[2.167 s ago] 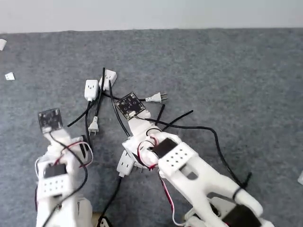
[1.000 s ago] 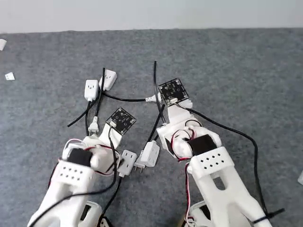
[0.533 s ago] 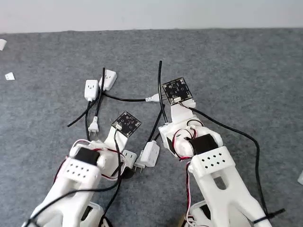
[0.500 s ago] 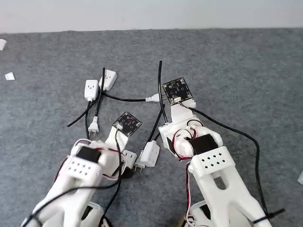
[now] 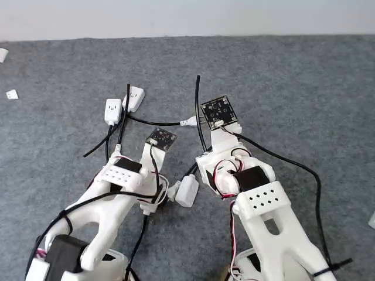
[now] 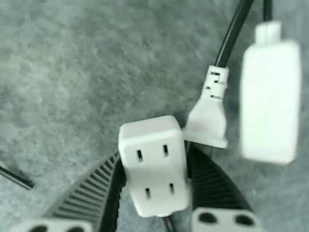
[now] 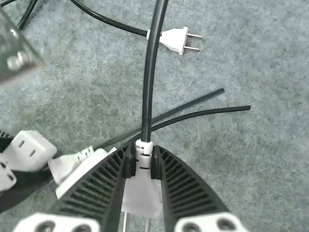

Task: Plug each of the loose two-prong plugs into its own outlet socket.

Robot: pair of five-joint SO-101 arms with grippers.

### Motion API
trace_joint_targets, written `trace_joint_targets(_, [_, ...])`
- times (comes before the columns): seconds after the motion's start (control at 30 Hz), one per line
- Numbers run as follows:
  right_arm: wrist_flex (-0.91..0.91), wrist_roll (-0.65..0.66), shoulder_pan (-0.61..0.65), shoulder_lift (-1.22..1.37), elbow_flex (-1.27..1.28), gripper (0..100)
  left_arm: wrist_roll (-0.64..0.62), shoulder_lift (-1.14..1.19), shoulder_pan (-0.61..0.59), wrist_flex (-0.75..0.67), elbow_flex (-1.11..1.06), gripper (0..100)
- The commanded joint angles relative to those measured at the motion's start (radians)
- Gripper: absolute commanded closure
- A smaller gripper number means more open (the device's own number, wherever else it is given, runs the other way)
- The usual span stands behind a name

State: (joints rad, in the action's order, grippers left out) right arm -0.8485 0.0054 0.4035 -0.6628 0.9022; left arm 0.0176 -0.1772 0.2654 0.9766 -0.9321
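Left gripper point(image 6: 153, 162), wrist view: closing on white outlet socket point(image 6: 153, 145), lower centre
Right gripper point(image 7: 140, 162), wrist view: closed on white plug point(image 7: 140, 191), bottom centre; loose plug point(image 7: 175, 39) above
High view: two more sockets point(image 5: 112, 110), upper left

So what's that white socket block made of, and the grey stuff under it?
The outlet socket looks like moulded plastic: smooth, white, with rounded edges and a slight sheen. The grey surface looks like felt or short-pile carpet, fuzzy and matte; I can't tell which.
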Motion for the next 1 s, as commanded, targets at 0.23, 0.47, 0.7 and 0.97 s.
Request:
trace_joint_targets(0.23, [0.01, -0.011, -0.012, -0.028, -0.011, 99.1, -0.336, 0.015, -0.009, -0.129, 0.117, 93])
trace_joint_targets(0.47, [0.01, -0.011, -0.012, -0.028, -0.011, 99.1, -0.413, 0.029, -0.008, -0.132, 0.202, 93])
trace_joint_targets(0.7, [0.007, -0.012, -0.012, -0.028, -0.011, 99.1, -0.405, 0.318, -0.046, -0.021, 0.426, 92])
trace_joint_targets(0.97, [0.007, -0.012, -0.012, -0.031, -0.011, 99.1, -0.327, 0.417, -0.066, 0.095, 0.544, 83])
